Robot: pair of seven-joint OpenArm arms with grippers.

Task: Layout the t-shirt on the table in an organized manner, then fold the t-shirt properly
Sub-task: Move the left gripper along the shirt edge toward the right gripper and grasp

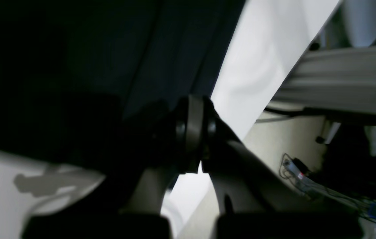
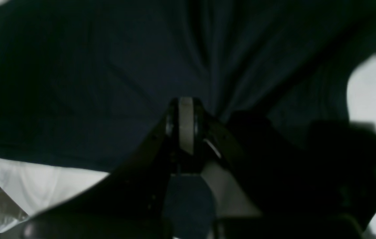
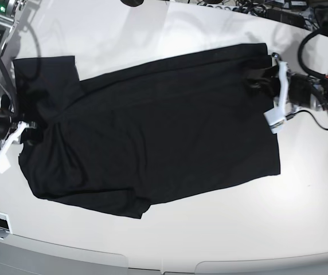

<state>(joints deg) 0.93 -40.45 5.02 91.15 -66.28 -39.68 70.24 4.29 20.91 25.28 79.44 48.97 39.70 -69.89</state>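
I am seeing both claws shut and empty above the black soft-fabric t-shirt [image 3: 152, 132]: left gripper [image 3: 261, 80] at its right edge, right gripper [image 3: 29, 130] at its left edge, on the glossy white table [image 3: 210, 229].

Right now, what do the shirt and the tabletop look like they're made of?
T-shirt: soft black knit fabric, probably cotton or a blend; matte, and it drapes in wrinkles and folds. Table: hard, smooth, glossy white surface, likely laminate or painted board; it shows soft reflections and shadows. The exact material is unclear.
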